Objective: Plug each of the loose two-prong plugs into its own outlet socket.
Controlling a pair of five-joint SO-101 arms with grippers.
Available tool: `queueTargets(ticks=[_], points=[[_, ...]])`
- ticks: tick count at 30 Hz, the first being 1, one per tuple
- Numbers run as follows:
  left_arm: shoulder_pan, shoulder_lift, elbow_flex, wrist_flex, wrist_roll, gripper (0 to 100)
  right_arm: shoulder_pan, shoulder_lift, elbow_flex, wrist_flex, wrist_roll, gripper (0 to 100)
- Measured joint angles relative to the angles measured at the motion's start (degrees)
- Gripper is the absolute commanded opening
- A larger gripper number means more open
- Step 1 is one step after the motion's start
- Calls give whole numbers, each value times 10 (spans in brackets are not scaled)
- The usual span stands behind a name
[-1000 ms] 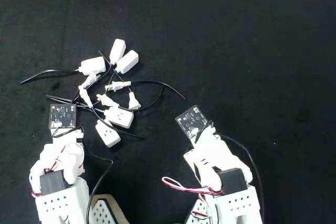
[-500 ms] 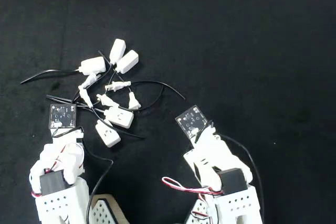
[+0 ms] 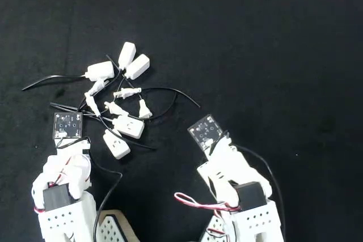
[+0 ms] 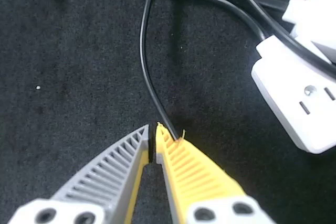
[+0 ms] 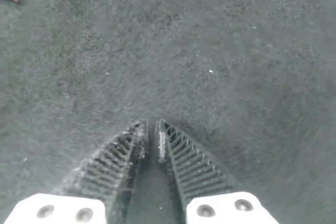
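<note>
At the near edge of the table (image 3: 283, 55), your left gripper (image 4: 152, 129) is closed tip to tip and holds nothing. A black cord (image 4: 146, 61) runs up against the outer side of its yellow finger. Just beside it lies a white outlet socket (image 4: 296, 103), its slots bare. Your right gripper (image 5: 149, 127) sits near the middle of the near edge, its fingers drawn together with only a slit between them, gripping nothing, over bare cloth. Beyond your left arm, in the table's left half, lies the tangle. You can count five white sockets (image 3: 128, 126) and what look like five two-prong plugs (image 3: 127, 92), which lie loose on the cloth among crossing cords. Your open room is the right half, out to the right and far edges.
</note>
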Motion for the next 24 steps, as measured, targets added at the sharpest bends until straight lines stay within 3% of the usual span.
queueTargets(ticks=[7, 11, 14, 17, 20, 24], points=[[19, 0, 0, -6, -4, 44, -58, 0, 0, 0, 0, 40], [15, 0, -19, -18, -84, 41, -65, 0, 0, -7, 13, 38], [15, 0, -82, -18, -95, 44, -60, 0, 0, -38, 98, 38], [15, 11, -170, -24, -47, 44, -14, 0, 0, -88, 181, 36], [27, 86, -263, -58, -19, 45, 8, 0, -2, -114, 161, 36], [74, 306, -396, -74, -27, 45, 16, 10, -16, -119, 143, 36]])
